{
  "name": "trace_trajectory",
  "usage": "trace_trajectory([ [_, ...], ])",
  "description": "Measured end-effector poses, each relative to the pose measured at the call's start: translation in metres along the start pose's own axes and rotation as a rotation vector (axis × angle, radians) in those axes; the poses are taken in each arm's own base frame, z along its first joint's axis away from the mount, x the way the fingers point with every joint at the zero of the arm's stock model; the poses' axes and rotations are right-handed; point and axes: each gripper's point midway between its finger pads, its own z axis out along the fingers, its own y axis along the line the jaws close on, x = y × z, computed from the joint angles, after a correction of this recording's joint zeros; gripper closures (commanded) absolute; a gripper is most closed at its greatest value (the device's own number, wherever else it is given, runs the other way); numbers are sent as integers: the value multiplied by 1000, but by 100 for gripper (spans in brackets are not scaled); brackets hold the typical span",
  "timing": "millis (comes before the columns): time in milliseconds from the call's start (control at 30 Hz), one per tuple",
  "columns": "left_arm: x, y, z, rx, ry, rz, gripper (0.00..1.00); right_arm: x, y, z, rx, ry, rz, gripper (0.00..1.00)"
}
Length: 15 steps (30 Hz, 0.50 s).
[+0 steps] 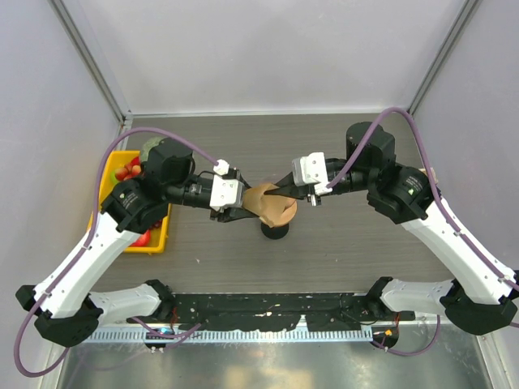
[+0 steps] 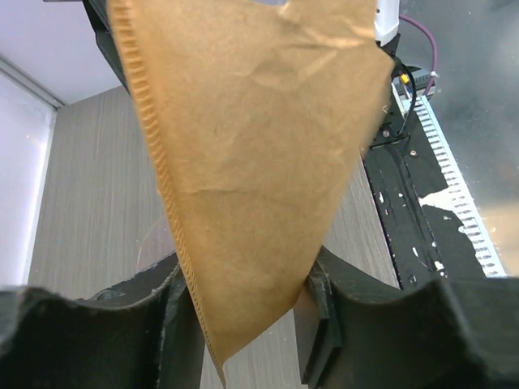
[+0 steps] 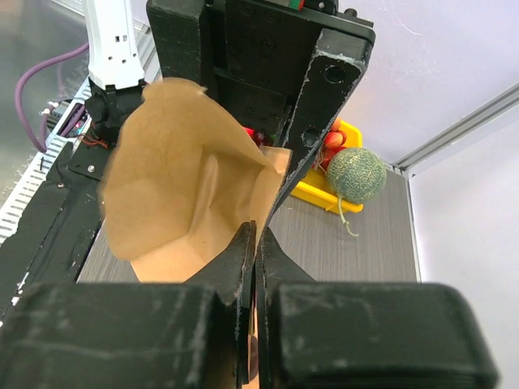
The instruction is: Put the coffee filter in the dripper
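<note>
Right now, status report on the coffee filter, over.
Right gripper shut on coffee filter, at rim. Left gripper straddles its tip, grip unclear. Filter over dripper, not seated.

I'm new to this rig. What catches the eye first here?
The coffee filter hangs over the middle of the table, pinched by the right hand, with the left hand still open around its tip, above a dark object. At the left edge sits a yellow bin with a green melon at its far end.

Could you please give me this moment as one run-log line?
left gripper: closing on coffee filter tip | right gripper: pinching its open rim | state: held by right arm, not yet seated
</note>
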Motion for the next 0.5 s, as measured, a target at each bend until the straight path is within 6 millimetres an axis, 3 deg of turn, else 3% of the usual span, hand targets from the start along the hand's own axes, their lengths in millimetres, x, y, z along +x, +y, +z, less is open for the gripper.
trace_trajectory([
  [100,-1,1,0,-4,-4,3,65,0,0,0,2,0,10,95],
  [300,-3,2,0,-11,-11,11,69,0,0,0,4,0,24,95],
  [500,-7,1,-2,-17,-26,16,41,1,-1,0,15,9,42,95],
])
